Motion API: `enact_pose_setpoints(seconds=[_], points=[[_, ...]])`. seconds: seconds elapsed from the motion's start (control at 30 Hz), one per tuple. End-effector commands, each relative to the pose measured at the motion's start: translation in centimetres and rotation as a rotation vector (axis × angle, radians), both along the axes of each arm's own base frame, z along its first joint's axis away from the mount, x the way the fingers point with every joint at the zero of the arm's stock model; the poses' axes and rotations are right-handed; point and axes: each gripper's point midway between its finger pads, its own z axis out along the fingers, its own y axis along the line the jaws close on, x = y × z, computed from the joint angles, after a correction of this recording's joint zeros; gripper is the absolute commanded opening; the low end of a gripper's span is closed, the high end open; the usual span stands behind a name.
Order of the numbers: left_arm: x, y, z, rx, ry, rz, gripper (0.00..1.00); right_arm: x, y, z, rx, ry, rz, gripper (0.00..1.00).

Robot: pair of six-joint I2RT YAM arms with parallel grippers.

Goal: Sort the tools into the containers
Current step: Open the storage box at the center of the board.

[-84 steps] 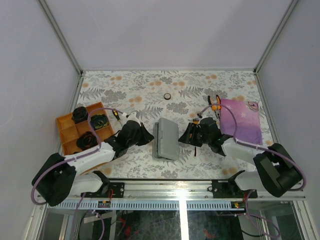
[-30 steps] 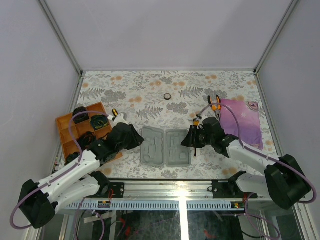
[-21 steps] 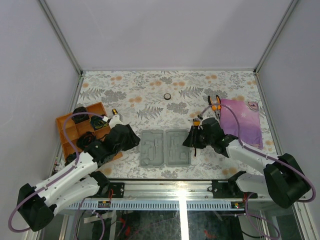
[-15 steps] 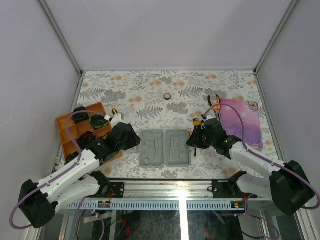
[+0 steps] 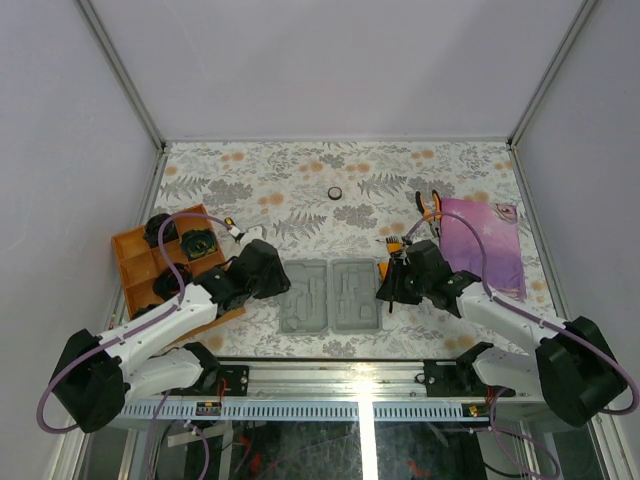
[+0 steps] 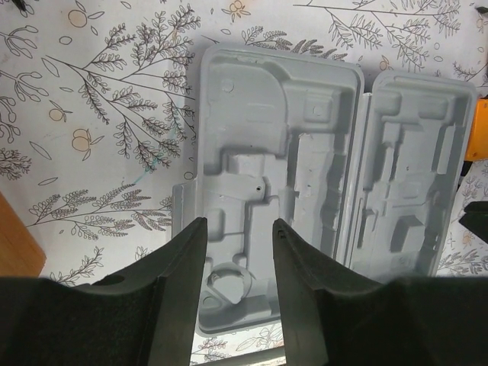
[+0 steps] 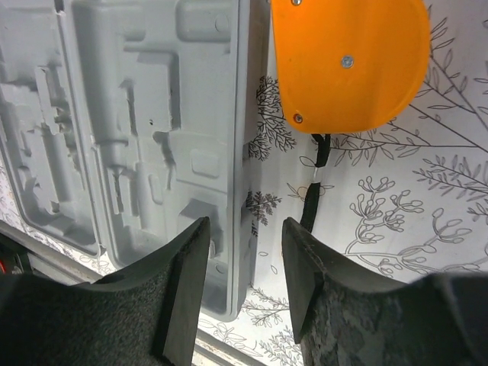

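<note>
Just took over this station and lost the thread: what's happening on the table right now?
The grey tool case lies open flat mid-table, and the recesses in both halves are empty. The left gripper hovers open over its left half, holding nothing. The right gripper, also open and empty, hangs over the case's right edge, beside the orange tape measure. The pliers, screwdriver and tape ring lie on the table, not yet sorted.
</note>
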Motion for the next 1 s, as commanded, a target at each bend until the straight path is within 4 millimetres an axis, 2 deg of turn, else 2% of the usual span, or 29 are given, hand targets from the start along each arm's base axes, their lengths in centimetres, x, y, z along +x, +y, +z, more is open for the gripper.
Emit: enact_pose_setpoints(seconds=[0.0,0.2,0.6,0.83,0.97], points=[[0.6,-0.4,0.1,-0.021,-0.035,0.001,0.38,0.4,1.4,-0.1,0.032,0.009,0.044,0.5],[0.3,0.4,-1.5,0.015,-0.01,0.014,0.37,1.3,1.7,-1.4,0.011,0.03,0.028,0.48],[-0.4,2.5,-5.1,0.087,0.089,0.064,0.35,2.5,1.8,-2.2,-0.029,0.039,0.012,0.39],[0.0,3.5,-5.1,0.111,0.092,0.102,0.36,3.4,2.2,-2.3,-0.03,0.025,0.014,0.36],[0.6,3.5,-4.1,0.099,0.072,0.111,0.36,4.5,2.4,-1.9,-0.049,0.002,0.014,0.35]])
